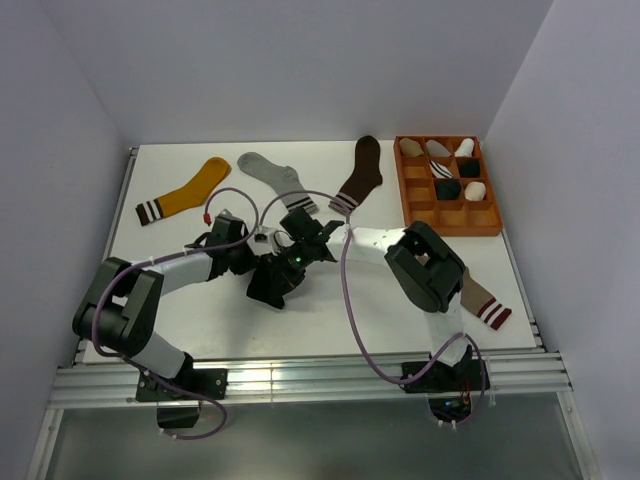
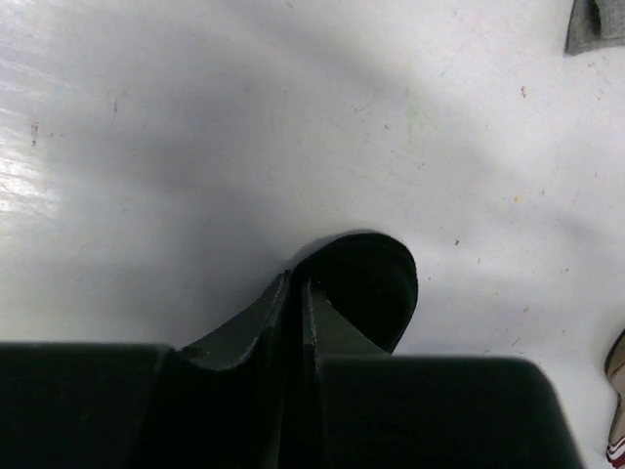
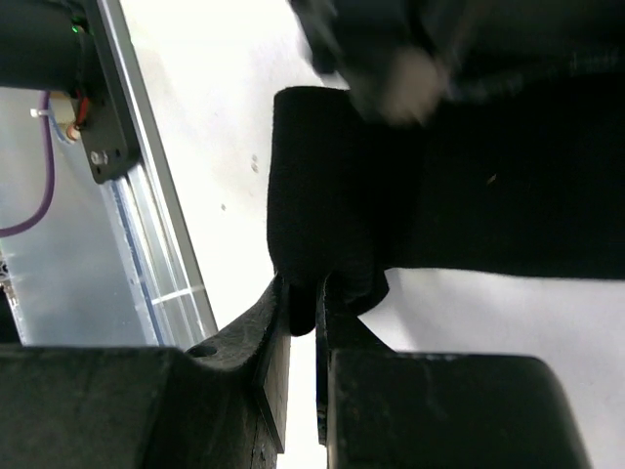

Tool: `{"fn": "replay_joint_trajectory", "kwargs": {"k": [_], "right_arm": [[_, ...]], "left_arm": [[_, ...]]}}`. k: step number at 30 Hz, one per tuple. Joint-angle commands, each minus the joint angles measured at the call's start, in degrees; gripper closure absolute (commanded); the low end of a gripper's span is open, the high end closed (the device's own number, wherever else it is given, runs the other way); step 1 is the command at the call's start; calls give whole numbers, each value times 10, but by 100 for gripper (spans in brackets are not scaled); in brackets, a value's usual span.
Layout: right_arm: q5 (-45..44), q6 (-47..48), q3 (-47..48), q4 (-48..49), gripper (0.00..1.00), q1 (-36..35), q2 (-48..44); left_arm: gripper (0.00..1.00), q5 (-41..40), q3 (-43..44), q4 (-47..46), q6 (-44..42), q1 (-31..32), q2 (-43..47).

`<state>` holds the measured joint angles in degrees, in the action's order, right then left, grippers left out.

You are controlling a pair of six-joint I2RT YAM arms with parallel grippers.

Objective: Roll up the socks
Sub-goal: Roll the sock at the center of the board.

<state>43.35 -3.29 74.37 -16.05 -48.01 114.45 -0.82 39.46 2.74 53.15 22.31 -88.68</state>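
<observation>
A plain charcoal-black sock (image 1: pixel 270 284) lies in the middle of the table, between both grippers. My left gripper (image 1: pixel 252 262) is shut on a fold of it; in the left wrist view the black fabric (image 2: pixel 371 288) curls up past the closed gripper (image 2: pixel 298 278). My right gripper (image 1: pixel 292 258) is shut on the sock's other edge; the right wrist view shows the fabric (image 3: pixel 332 195) pinched in the gripper (image 3: pixel 305 285). The taupe sock with a maroon-and-white cuff (image 1: pixel 484 301) lies flat at the front right, partly under the right arm. No loose black sock with white cuff stripes is in view.
A mustard-yellow sock (image 1: pixel 186 193), a light grey sock (image 1: pixel 272 176) and a dark brown sock (image 1: pixel 360 176) lie along the back. An orange compartment tray (image 1: pixel 492 222) with several rolled socks stands at the back right. The metal rail (image 1: pixel 300 375) runs along the front.
</observation>
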Motion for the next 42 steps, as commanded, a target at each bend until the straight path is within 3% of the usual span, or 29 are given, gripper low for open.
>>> {"fn": "replay_joint_trajectory", "kwargs": {"k": [1, 15, 18, 24, 30, 35, 42], "right_arm": [[4, 27, 41, -33, 100, -10, 1], [45, 34, 66, -71, 100, -10, 113], [45, 16, 74, -75, 100, -10, 124], [38, -1, 77, -71, 100, -5, 138], [22, -15, 85, -78, 100, -4, 147], [16, -19, 92, -83, 100, -4, 148], [9, -33, 97, -80, 100, -4, 149]], "left_arm": [[85, 3, -9, 2, -19, 0, -18], [83, 16, -18, -21, -29, 0, -9], [77, 11, -25, -21, -21, 0, 3], [52, -24, -33, -1, 0, 0, 57], [36, -60, -40, 47, 36, -3, 112], [34, -99, -54, 117, 94, -6, 156], [31, -128, -99, 184, 162, -11, 314]]}}
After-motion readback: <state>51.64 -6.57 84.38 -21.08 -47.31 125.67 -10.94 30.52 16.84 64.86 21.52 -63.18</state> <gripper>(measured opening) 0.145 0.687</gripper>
